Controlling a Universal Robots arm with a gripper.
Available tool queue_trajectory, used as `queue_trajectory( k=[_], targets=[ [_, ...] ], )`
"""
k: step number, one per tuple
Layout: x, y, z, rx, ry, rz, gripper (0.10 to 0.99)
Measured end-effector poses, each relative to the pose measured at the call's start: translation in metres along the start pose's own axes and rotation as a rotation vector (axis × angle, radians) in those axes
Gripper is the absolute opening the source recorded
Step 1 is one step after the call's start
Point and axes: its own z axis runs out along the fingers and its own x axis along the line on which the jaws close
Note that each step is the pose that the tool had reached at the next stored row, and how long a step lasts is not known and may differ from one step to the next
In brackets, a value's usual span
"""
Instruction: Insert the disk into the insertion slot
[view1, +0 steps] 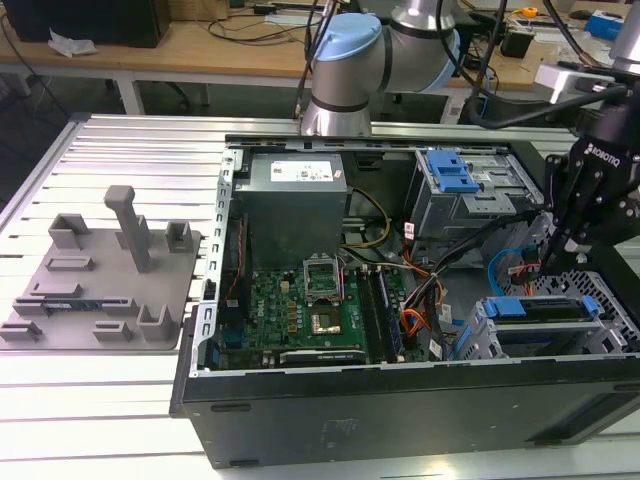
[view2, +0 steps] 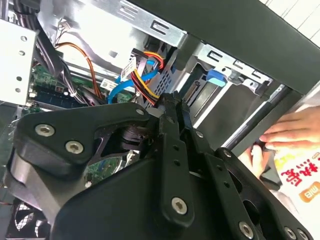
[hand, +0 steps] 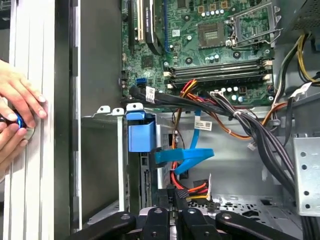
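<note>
The disk (view1: 522, 308), blue-framed, lies inside the insertion slot (view1: 600, 292), a grey perforated cage at the exterior view's lower right of the open computer case. Its blue front tab (hand: 141, 132) shows at the cage mouth in both wrist views (view2: 214, 76). My black gripper (view1: 553, 262) hangs just above the cage's far end, apart from the disk. In both wrist views the gripper (hand: 175, 197) has its fingers (view2: 172, 107) nearly shut, most likely on a cable from a bundle of blue, red and yellow cables (hand: 182, 160).
A taller silver cage with a blue clip (view1: 450, 170) stands behind the slot. The motherboard (view1: 310, 300) and power supply (view1: 290, 200) fill the case's middle. A grey fixture plate (view1: 100, 280) lies on the exterior view's left. A person's hand (hand: 17, 107) rests outside the case wall.
</note>
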Motion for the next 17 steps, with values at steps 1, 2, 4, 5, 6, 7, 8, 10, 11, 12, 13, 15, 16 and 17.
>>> queue_trajectory(
  k=[1, 2, 4, 5, 6, 7, 8, 10, 11, 12, 13, 15, 16, 17],
  targets=[
    [0.0017, -0.0002, 0.0006, 0.000, -0.0124, 0.000, 0.165],
    [0.0030, -0.0003, 0.0010, 0.000, -0.0233, -0.001, 0.165],
    [0.0056, -0.0005, 0.0017, 0.000, -0.0541, -0.003, 0.165],
    [0.0069, -0.0006, 0.0020, -0.001, -0.0617, -0.004, 0.165],
    [0.0083, -0.0006, 0.0022, -0.001, -0.0682, -0.004, 0.165],
    [0.0102, -0.0007, 0.0027, -0.001, -0.0771, -0.005, 0.165],
    [0.0114, -0.0007, 0.0030, -0.001, -0.0862, -0.006, 0.165],
    [0.0134, -0.0009, 0.0036, 0.000, -0.1059, -0.008, 0.165],
    [0.0134, -0.0009, 0.0036, 0.000, -0.1063, -0.008, 0.165],
    [0.0134, -0.0009, 0.0036, 0.000, -0.1064, -0.008, 0.165],
    [0.0135, -0.0008, 0.0036, 0.000, -0.1057, -0.008, 0.165],
    [0.0137, -0.0017, 0.0035, -0.001, -0.0973, -0.007, 0.165],
    [0.0142, -0.0020, 0.0036, -0.001, -0.0974, -0.007, 0.165],
    [0.0159, -0.0022, 0.0041, -0.001, -0.1040, -0.008, 0.165]
  ],
)
